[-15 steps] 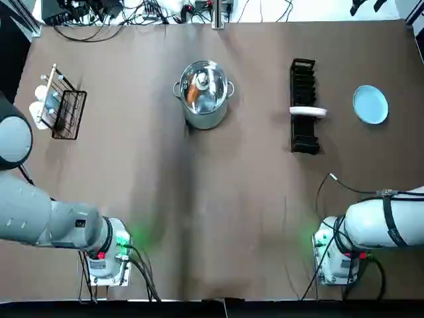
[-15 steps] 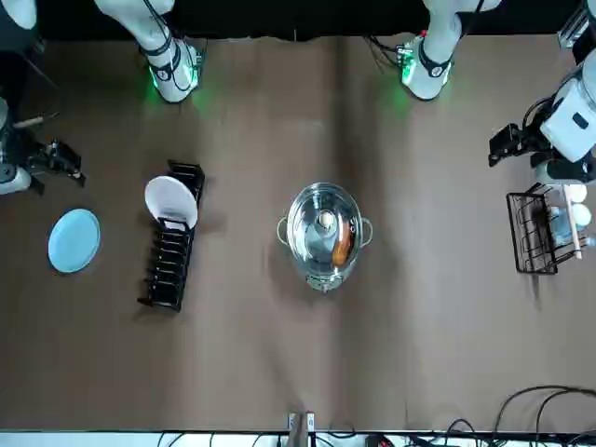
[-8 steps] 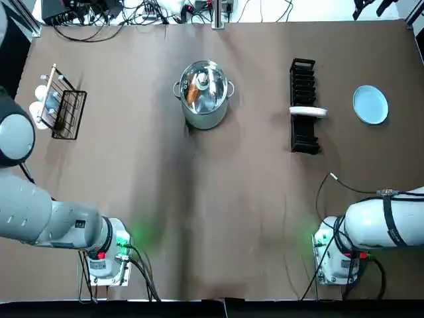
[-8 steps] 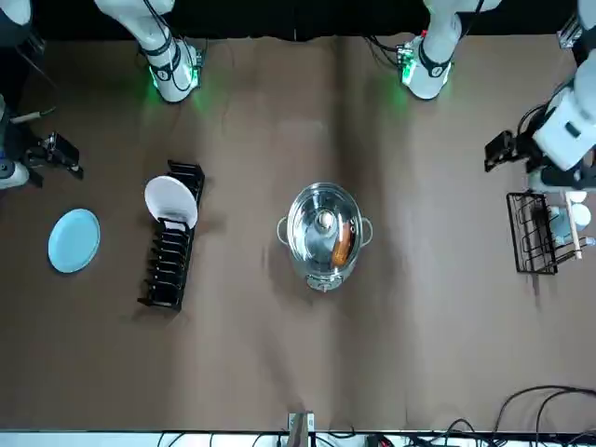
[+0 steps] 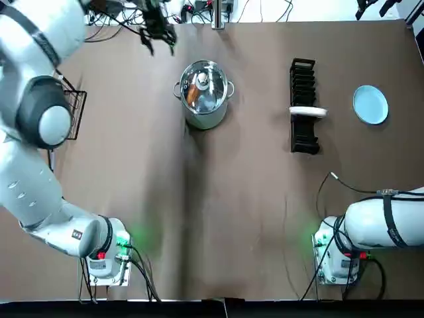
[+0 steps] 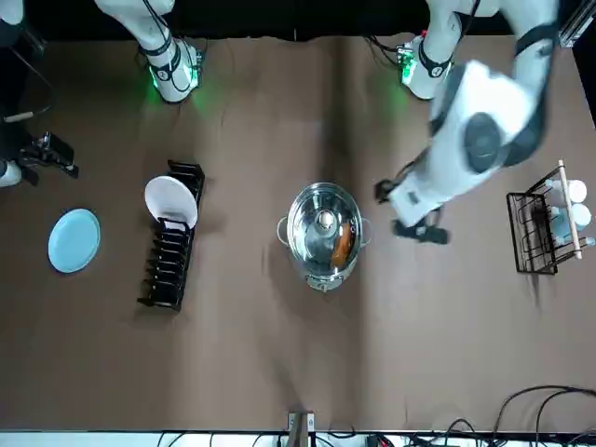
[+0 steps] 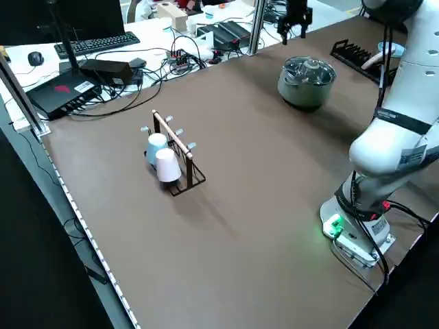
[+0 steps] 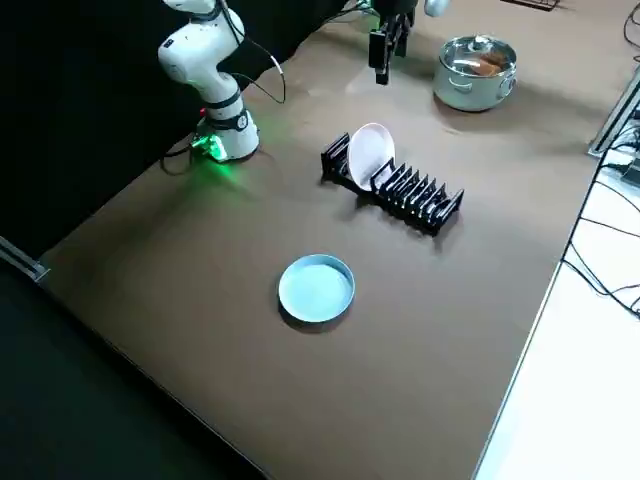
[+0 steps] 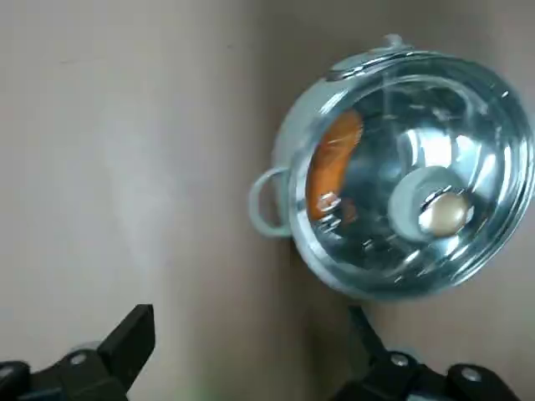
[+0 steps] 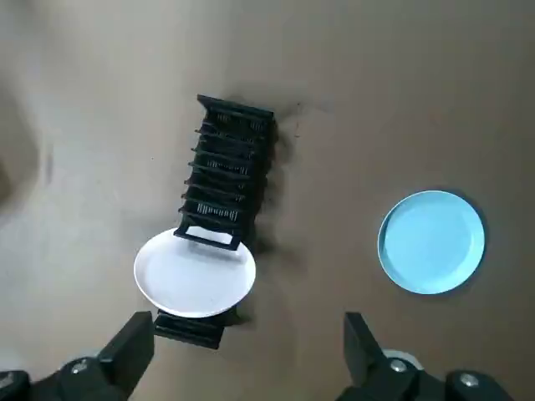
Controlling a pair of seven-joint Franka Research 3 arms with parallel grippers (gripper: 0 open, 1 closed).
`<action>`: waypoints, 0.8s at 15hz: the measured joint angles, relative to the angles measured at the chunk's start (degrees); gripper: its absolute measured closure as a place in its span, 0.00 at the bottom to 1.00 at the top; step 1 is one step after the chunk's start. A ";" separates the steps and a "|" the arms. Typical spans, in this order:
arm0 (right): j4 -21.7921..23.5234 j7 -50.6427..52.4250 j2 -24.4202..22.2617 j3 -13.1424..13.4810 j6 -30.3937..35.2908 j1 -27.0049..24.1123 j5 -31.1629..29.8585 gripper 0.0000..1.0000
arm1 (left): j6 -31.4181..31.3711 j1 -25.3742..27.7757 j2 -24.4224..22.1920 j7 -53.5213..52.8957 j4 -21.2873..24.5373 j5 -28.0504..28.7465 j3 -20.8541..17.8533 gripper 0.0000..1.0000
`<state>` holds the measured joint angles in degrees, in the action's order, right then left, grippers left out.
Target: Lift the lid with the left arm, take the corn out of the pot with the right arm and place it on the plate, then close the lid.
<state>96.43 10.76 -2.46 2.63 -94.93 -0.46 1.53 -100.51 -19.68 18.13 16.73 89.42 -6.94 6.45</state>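
Lid (image 5: 204, 85) sits shut on the pot (image 5: 207, 114) at 12 o'clock, corn (image 5: 191, 94) under it. My left gripper (image 5: 158, 32) has just swung from 9 o'clock to the pot's 11 o'clock, jaws wide, empty, so lifting comes next. Right gripper (image 10: 247, 330) hangs open near the plate (image 5: 370, 104)

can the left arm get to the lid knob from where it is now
Probably yes. The left gripper hangs open in the air beside the pot, the lid knob stands bare on top, and nothing lies between them.
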 joint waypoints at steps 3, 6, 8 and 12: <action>0.12 0.06 0.05 -0.14 0.09 0.07 0.00 0.00 | -5.58 -5.10 3.49 6.13 -0.06 -0.01 0.11 0.00; 0.09 0.06 0.06 -0.23 0.04 0.08 0.04 0.00 | -11.10 -9.16 5.44 11.79 -0.08 -0.01 0.07 0.00; -0.01 0.01 0.05 -0.16 -0.09 -0.05 0.04 0.00 | -16.41 -11.59 7.32 15.63 -0.06 -0.01 -0.09 0.00; -0.01 0.04 0.05 0.09 -0.04 -0.57 0.04 0.00 | -23.99 -14.55 11.75 19.24 -0.08 3.14 -0.45 0.01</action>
<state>96.42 10.80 -2.41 2.72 -94.97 -1.03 1.56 -124.50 -34.23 29.89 35.97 89.34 -3.81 6.00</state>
